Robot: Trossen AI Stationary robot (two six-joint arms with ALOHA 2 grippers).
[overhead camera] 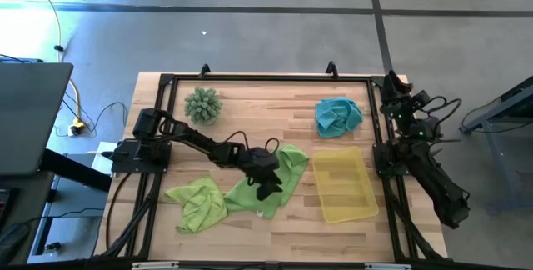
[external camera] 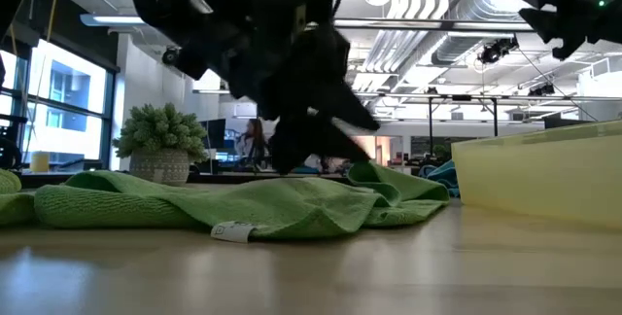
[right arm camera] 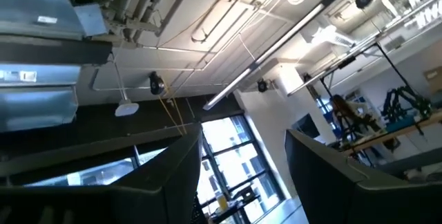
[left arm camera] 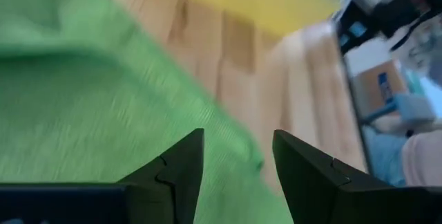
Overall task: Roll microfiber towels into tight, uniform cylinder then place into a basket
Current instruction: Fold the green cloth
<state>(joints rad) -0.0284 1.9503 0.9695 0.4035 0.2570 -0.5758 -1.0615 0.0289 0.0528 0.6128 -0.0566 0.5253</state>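
Note:
Two lime green microfiber towels lie crumpled flat on the wooden table: one (overhead camera: 198, 205) at the near left, the other (overhead camera: 289, 168) in the middle, beside the yellow basket (overhead camera: 343, 216). A teal towel (overhead camera: 337, 116) lies bunched at the far right. My left gripper (overhead camera: 268, 188) hangs open low over the middle green towel (left arm camera: 69, 79), near its edge, with nothing between its fingers (left arm camera: 186, 162). My right gripper (right arm camera: 242, 137) is open, raised at the table's right edge (overhead camera: 390, 87), pointing up at the ceiling.
A spiky green plant ball (overhead camera: 202, 105) stands at the far left. The basket (external camera: 535, 179) sits near the table's right side with nothing in it. A black frame (overhead camera: 250, 77) runs round the table's edges. Bare wood lies between the towels and the near edge.

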